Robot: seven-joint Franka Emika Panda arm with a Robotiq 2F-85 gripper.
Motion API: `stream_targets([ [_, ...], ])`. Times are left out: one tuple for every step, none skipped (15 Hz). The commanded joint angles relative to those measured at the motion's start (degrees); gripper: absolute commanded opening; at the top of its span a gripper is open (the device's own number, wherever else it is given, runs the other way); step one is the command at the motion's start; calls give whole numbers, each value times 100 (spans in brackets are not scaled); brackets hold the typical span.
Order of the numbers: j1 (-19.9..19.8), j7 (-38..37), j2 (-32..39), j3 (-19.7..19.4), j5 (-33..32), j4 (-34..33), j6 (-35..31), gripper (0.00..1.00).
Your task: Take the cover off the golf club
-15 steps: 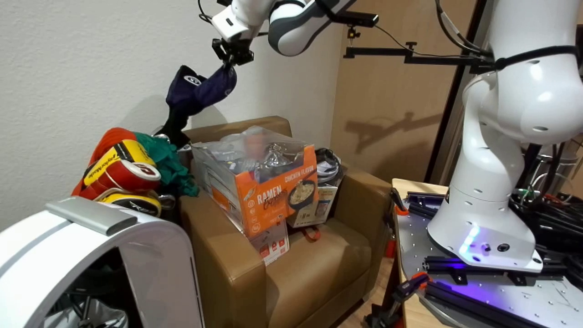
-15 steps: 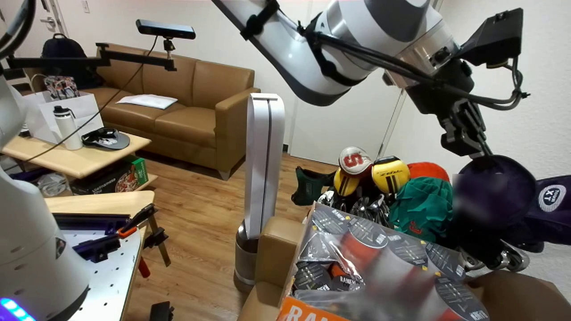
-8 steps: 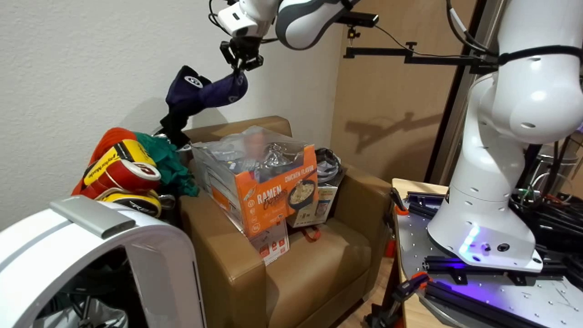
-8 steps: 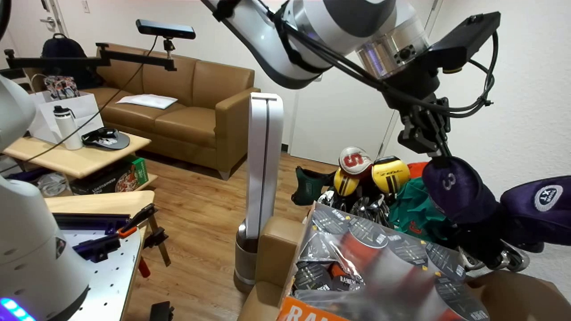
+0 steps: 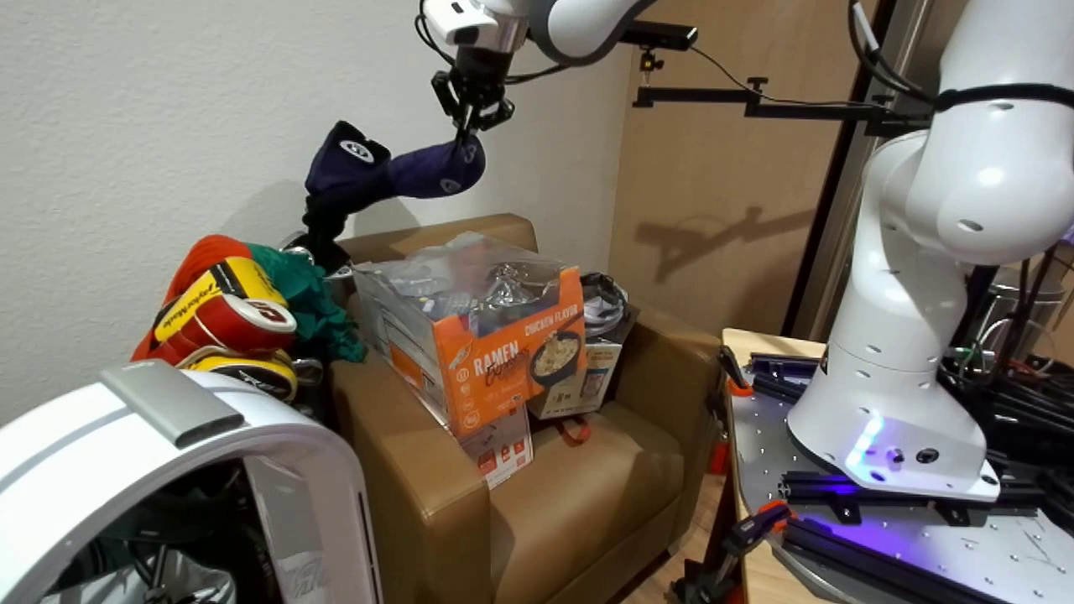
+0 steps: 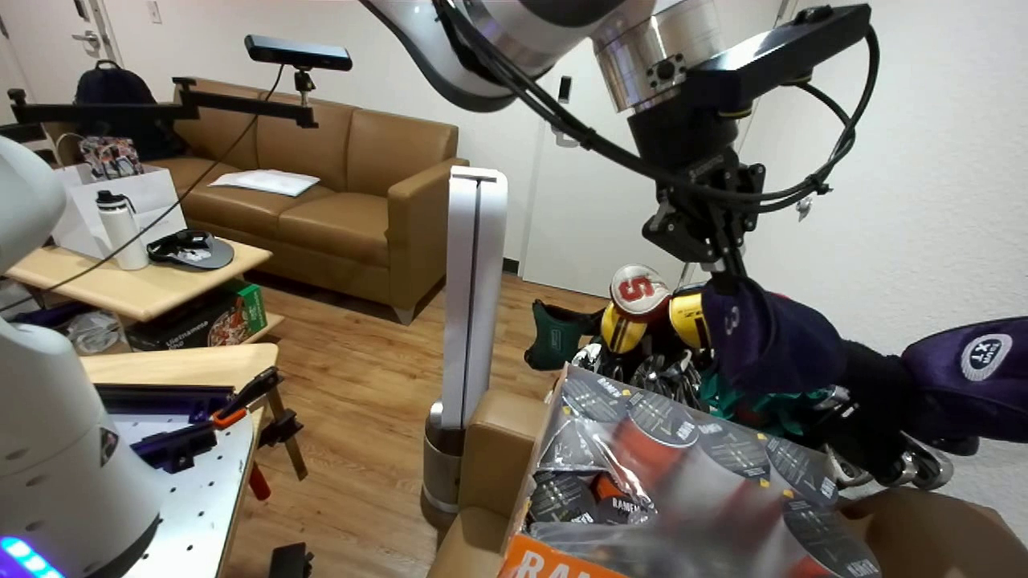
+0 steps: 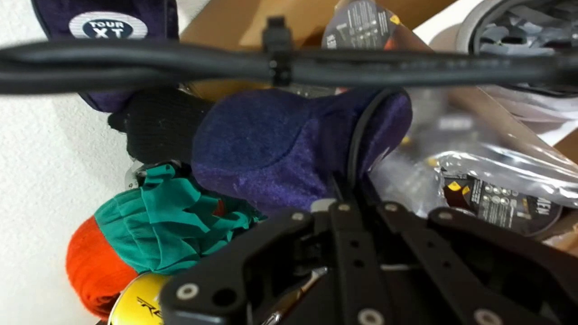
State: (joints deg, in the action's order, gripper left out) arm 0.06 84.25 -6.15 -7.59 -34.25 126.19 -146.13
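My gripper [image 5: 466,134] is shut on the tip of the cover [image 5: 436,170], a dark navy-purple fabric pouch with small pale marks. The gripper [image 6: 729,273] and the cover [image 6: 771,337] also show in an exterior view. The cover is stretched out nearly level, and its black knit sleeve [image 6: 875,381] runs back toward the clubs by the wall. In the wrist view the fingertips [image 7: 354,185] pinch the end of the cover [image 7: 271,135]. A similar dark bulbous head marked "TOUR XT" [image 7: 108,27] stands beside the sleeve. Whether a club head is inside the held cover is hidden.
A ramen box [image 5: 503,361] with loose plastic wrap sits on the brown armchair [image 5: 587,486], below the cover. Red and yellow club covers [image 5: 235,319] and a green and red plush item [image 7: 171,221] are beside it. A white arched stand [image 6: 474,297] rises nearby.
My gripper has moved away from the marked head and toward the robot base, drawing the cover with it. The cover is more level and more of its black sleeve shows.
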Motion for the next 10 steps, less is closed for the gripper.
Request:
stream_targets([
  [-9, 362, -486, 149, 819, 367, 468, 6],
  [14, 459, -579, 167, 1030, 428, 592, 7],
  [30, 469, -675, 190, 1158, 482, 688, 6],
  [40, 475, -759, 210, 1260, 525, 800, 6],
  [60, 534, -826, 215, 1389, 561, 884, 6],
  [90, 640, -870, 203, 1539, 591, 956, 6],
  [125, 765, -929, 185, 1691, 627, 989, 6],
  [183, 932, -984, 163, 1898, 645, 1122, 6],
  [215, 1039, -1026, 156, 2057, 654, 1246, 6],
  [248, 1202, -1049, 127, 2250, 664, 1330, 6],
])
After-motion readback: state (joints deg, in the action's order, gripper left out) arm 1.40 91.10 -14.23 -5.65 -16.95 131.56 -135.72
